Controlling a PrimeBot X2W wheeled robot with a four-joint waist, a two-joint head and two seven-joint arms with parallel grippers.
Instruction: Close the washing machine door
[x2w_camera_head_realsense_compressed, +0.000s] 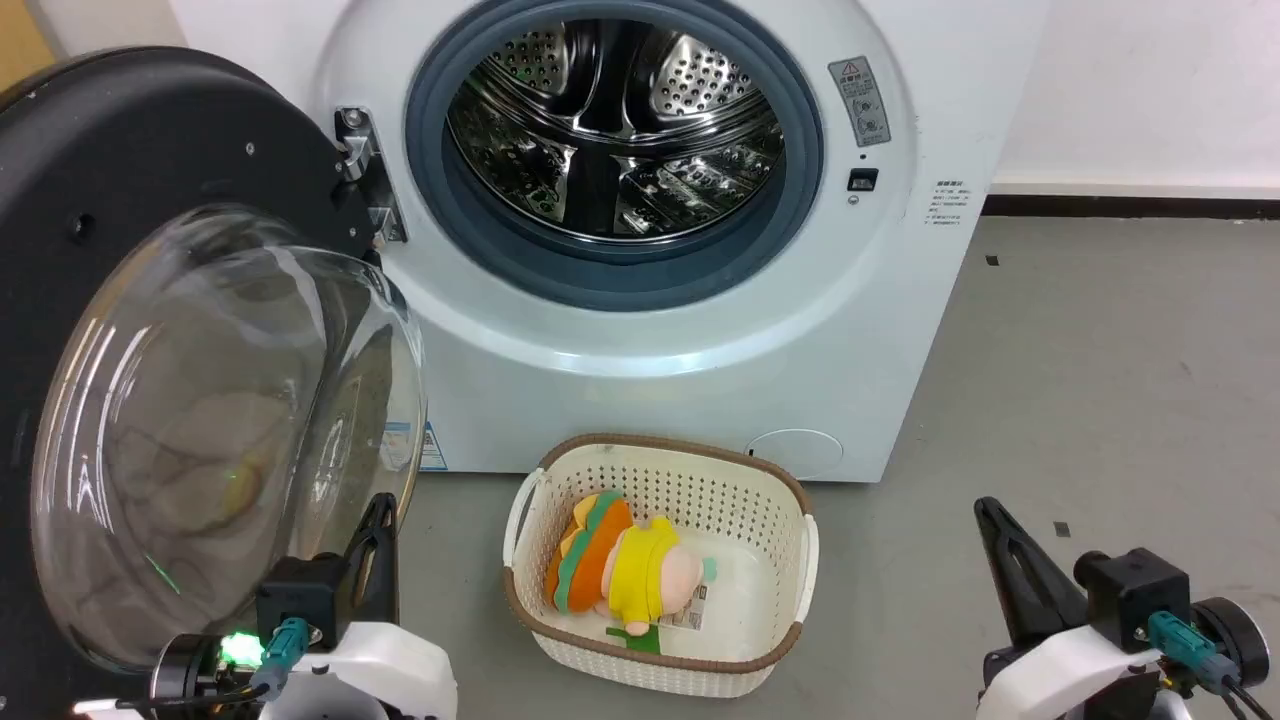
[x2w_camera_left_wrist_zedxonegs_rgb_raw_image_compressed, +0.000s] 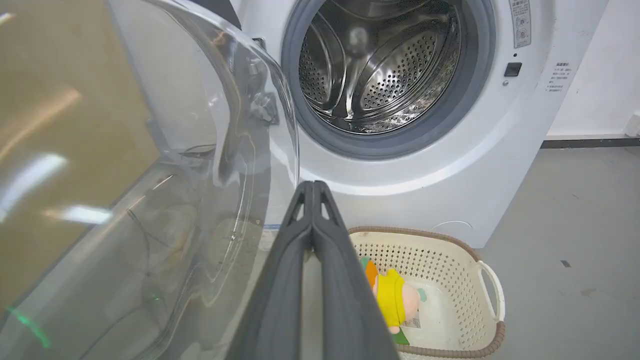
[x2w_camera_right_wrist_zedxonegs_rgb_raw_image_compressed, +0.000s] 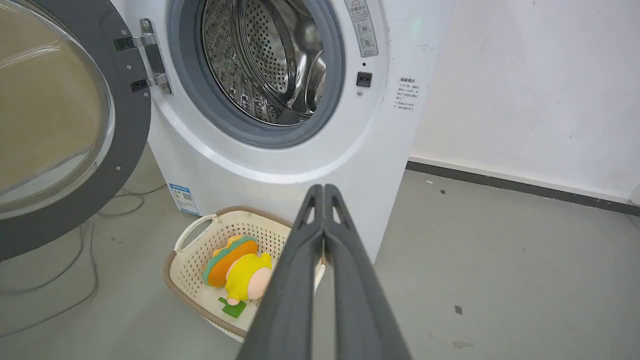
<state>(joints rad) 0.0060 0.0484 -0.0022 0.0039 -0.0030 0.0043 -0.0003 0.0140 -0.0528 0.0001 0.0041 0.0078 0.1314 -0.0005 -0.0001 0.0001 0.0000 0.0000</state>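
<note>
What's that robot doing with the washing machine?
It's meant to shut the washing machine door, which hangs wide open at the left of the washing machine. The steel drum looks empty. The left gripper, jaws shut, sits low right by the door's glass window; whether it touches is unclear. The right gripper, jaws also shut, hovers off to the right, holding nothing. A plush toy lies in a basket on the floor in front.
</note>
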